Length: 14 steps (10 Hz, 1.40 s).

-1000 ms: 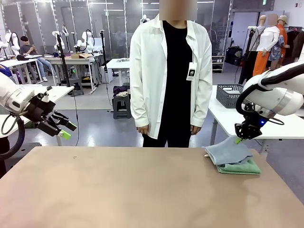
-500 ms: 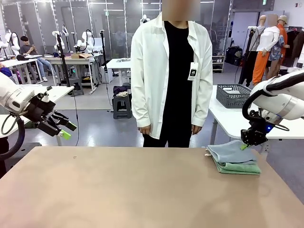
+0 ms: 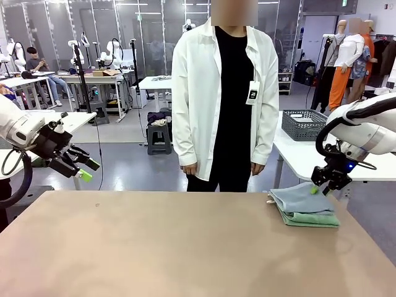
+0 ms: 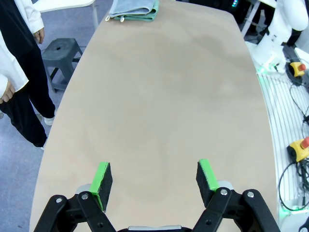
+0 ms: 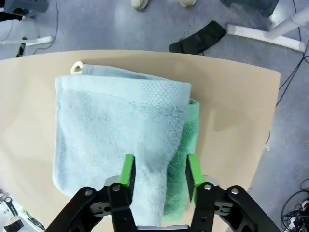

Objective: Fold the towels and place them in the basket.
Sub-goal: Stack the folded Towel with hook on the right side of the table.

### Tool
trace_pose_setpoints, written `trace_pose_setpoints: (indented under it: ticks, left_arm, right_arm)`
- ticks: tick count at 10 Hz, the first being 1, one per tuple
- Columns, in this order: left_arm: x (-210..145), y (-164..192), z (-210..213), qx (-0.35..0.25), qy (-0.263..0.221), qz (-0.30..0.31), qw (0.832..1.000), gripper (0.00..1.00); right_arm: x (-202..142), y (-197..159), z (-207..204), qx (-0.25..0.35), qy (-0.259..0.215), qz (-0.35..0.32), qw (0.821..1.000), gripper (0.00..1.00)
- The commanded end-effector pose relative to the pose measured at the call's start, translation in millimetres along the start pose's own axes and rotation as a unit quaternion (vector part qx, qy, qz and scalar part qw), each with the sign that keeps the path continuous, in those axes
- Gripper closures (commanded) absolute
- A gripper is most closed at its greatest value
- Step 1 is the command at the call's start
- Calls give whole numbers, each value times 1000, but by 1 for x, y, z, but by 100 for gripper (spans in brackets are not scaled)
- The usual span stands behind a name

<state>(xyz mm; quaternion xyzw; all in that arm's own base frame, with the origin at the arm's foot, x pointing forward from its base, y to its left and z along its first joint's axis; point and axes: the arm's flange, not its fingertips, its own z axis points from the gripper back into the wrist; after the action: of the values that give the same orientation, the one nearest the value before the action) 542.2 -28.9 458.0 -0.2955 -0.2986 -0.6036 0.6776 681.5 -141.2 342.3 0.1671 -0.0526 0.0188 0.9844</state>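
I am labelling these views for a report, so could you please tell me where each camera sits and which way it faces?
Front: between the arms, facing the person across the table; both arms show.
Left wrist: above the table, looking along it; open left hand at the bottom.
Right wrist: looking down on the blue towel stacked on the green towel; open right hand at the bottom.
Shared: all three show the towel stack.

White glossy arms carried black cables; each black pincer [image 3: 323,189] [image 4: 155,179] wore bright green pads [image 5: 127,169].
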Motion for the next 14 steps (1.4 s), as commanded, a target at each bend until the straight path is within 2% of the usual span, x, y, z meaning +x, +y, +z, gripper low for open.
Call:
trace_pose_setpoints:
  ticks: [1,2,3,6,8,11,14]
  left_arm:
    - [1,0,1,0,0,-1,1000,12]
    - [1,0,1,0,0,-1,1000,12]
    - [1,0,1,0,0,-1,1000,12]
    - [1,0,1,0,0,-1,1000,12]
    - [1,0,1,0,0,-1,1000,12]
    - [1,0,1,0,0,-1,1000,12]
    - [1,0,1,0,0,-1,1000,12]
  right_arm:
    - [-7,-5,28,-29,6,-8,1000,16]
    - [-14,-7,48,-30,-4,-16,999,12]
    - [-32,2,77,-21,-16,-15,1000,0]
    - [-133,70,219,9,-128,12,992,0]
    - [-184,113,287,13,-191,20,981,0]
    - [-242,153,331,-6,-216,47,975,0]
    - [-262,160,330,-30,-246,50,967,0]
